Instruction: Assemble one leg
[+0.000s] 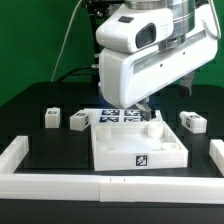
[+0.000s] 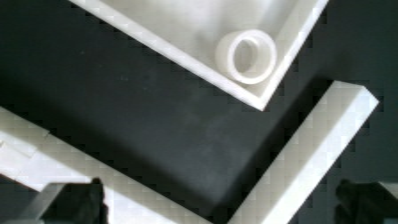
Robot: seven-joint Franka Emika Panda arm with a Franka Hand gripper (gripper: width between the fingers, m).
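Legs, white, blocky, each with a black-and-white tag.

Exterior view: first leg (image 1: 52,118) and second leg (image 1: 80,121) stand near each other on the black table (image 1: 45,145) toward the exterior view's left. The third leg (image 1: 192,121) stands alone toward the exterior view's right. All three are apart from the gripper. The square panel (image 1: 125,148), large, white and tagged on its front edge, lies at centre between them. A small white upright piece (image 1: 155,125) stands at the panel's far corner; whether it is another leg cannot be told. The marker board (image 1: 112,117) lies flat behind the panel. White rails (image 1: 60,185) border the table. The gripper (image 1: 150,108) hangs above the panel's far corner, with its jaws showing below the arm's white housing (image 1: 140,60).

Wrist view: one corner of the panel (image 2: 196,25) shows, carrying a raised round ring (image 2: 249,55). A white rail (image 2: 329,140) crosses black table beside it. Two dark, blurred fingers (image 2: 68,200) sit at opposite edges, spread wide, with only bare table and white rail between them and nothing held.
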